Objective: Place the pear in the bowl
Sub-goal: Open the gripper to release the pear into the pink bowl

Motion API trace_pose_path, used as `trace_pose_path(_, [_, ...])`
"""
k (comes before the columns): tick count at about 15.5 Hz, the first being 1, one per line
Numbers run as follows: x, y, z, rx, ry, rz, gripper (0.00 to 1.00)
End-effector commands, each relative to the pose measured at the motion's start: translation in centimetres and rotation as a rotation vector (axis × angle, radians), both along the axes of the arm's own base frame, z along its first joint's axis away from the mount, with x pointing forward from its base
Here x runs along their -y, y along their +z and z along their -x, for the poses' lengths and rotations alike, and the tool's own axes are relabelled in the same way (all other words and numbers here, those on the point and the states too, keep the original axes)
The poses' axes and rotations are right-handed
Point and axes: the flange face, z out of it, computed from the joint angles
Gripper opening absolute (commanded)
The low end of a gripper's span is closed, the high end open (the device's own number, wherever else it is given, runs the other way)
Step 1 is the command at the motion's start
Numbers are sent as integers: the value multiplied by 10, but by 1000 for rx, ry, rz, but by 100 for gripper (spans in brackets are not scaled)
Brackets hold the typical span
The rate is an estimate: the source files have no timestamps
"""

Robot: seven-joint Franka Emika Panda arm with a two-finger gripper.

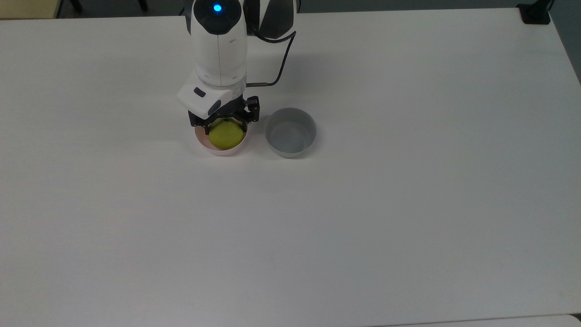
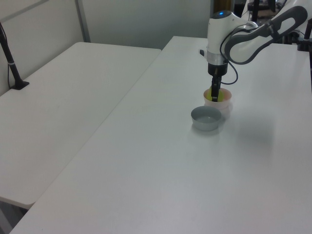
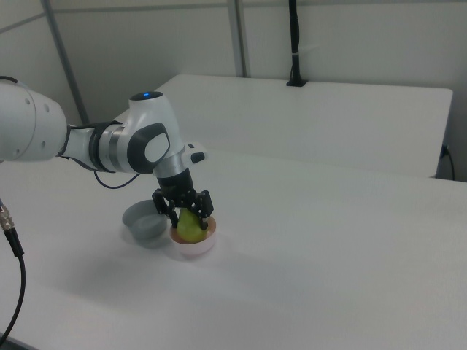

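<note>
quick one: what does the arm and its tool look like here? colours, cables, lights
The arm is glossy white with dark grey joint sections. A small blue light glows on top of the wrist housing. A thin black cable loops off the wrist in the top view. The wrist flange is white with small dark oval insets. The tool below it is black, with a mechanical, linkage-like build.

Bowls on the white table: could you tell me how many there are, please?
2. The pink bowl sits under the gripper with the pear in it; the grey bowl stands beside it, on the top view's right.
</note>
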Motion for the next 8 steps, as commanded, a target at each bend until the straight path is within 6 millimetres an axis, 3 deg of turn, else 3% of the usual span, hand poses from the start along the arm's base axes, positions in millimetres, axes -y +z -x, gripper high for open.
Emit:
trace_pose_path(1, [1, 5, 1, 21, -7, 0, 84])
trace_pose_path(8, [2, 8, 1, 17, -9, 3, 88])
